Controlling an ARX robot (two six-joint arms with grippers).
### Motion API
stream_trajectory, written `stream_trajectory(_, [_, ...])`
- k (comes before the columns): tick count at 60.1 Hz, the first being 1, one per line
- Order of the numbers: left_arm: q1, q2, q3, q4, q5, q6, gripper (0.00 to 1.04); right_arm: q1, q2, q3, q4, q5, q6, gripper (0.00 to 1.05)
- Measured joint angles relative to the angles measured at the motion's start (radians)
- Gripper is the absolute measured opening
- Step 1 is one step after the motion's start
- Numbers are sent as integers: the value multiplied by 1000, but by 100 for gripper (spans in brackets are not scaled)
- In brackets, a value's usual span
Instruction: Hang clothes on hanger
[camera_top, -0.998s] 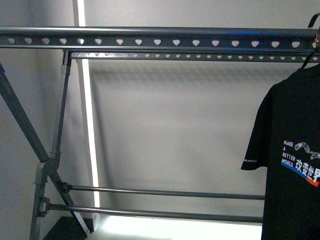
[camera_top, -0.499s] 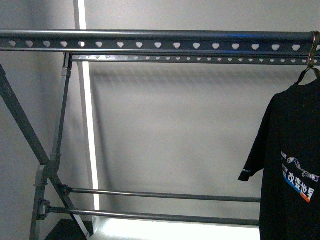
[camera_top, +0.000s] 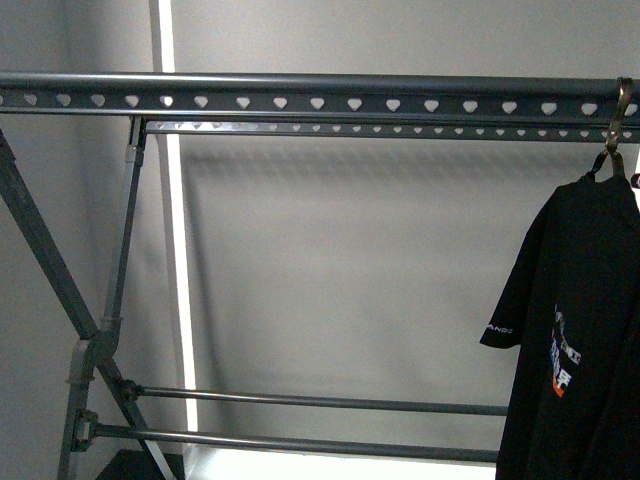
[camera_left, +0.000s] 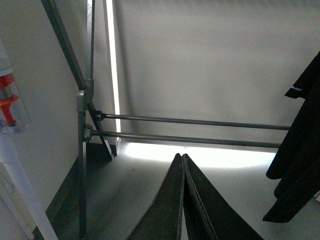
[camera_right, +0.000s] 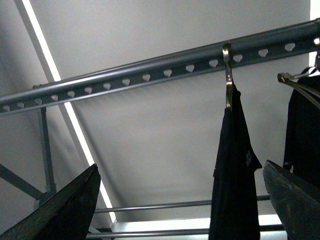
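The black T-shirt (camera_top: 585, 330) hangs from a brass hook (camera_top: 618, 115) on the dark grey rack's top rail (camera_top: 320, 98) at the far right of the front view, turned partly edge-on so its print is narrow. It also shows in the right wrist view (camera_right: 234, 165), hanging from the hook (camera_right: 227, 75) on the rail (camera_right: 150, 75). My right gripper (camera_right: 182, 200) is open and empty, below the rail and apart from the shirt. My left gripper (camera_left: 182, 165) is shut and empty, low near the floor, with the shirt's sleeve (camera_left: 297, 150) off to one side.
The rack's slanted leg (camera_top: 45, 260) and two lower crossbars (camera_top: 310, 420) stand at left and bottom. A second dark garment on a wire hanger (camera_right: 302, 115) hangs beside the T-shirt. A plain wall with a bright vertical light strip (camera_top: 175, 250) lies behind.
The T-shirt has swung and turned on its hook, so the print now faces sideways. The view has shifted slightly, with the rail lower in the frame.
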Motion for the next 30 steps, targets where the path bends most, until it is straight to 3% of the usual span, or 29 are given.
stream_trajectory(5, [0, -1, 0, 0, 0, 0, 4, 55, -128, -195, 89, 97, -49, 97])
stream_trajectory(12, [0, -2, 0, 0, 0, 0, 4, 169, -276, -320, -130, 241, -175, 80])
stream_trajectory(26, [0, -2, 0, -2, 0, 0, 4, 208, -373, -416, -175, 253, -247, 41])
stream_trajectory(30, [0, -2, 0, -2, 0, 0, 4, 208, -409, -439, -180, 253, -253, 25])
